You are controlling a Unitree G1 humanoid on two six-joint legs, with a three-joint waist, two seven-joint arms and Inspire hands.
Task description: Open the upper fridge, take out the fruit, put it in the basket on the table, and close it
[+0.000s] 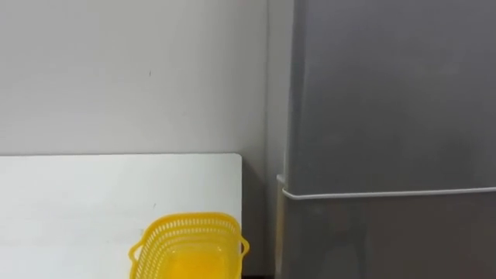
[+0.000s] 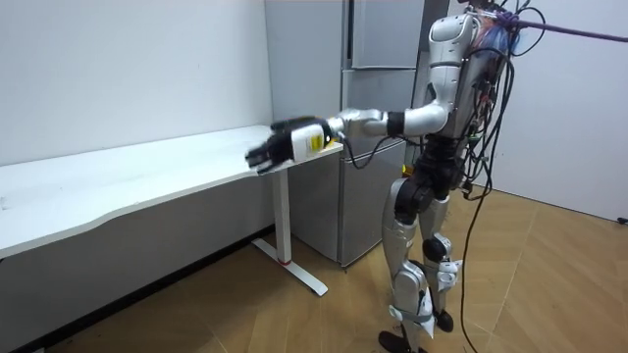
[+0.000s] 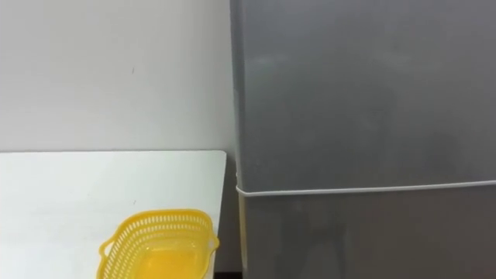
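Left hand [image 2: 285,144] is stretched out at the end of a level arm, hanging over the right end of the desk [image 1: 77,201]. From across the room it is a dark shape, and I cannot tell whether its fingers are straight or curled. Nothing can be made out in it.

The robot stands upright on the wooden floor [image 2: 294,314], just beside the desk's right end and close in front of the fridge [image 3: 364,101].

Looking down from its head, a yellow basket [image 1: 190,248] with a perforated wall sits on the desk near the front right corner, close to the right edge. The white desktop runs away to the left and back to the wall.

Just past the desk's right edge, with a narrow gap between, stands the grey fridge. Its upper door [image 1: 395,93] is shut flat, and so is the lower door [image 1: 387,240]; a thin pale seam runs across between them. Whatever the upper compartment holds is hidden behind that shut door.

Behind the desk rises a plain pale wall [image 1: 132,77].
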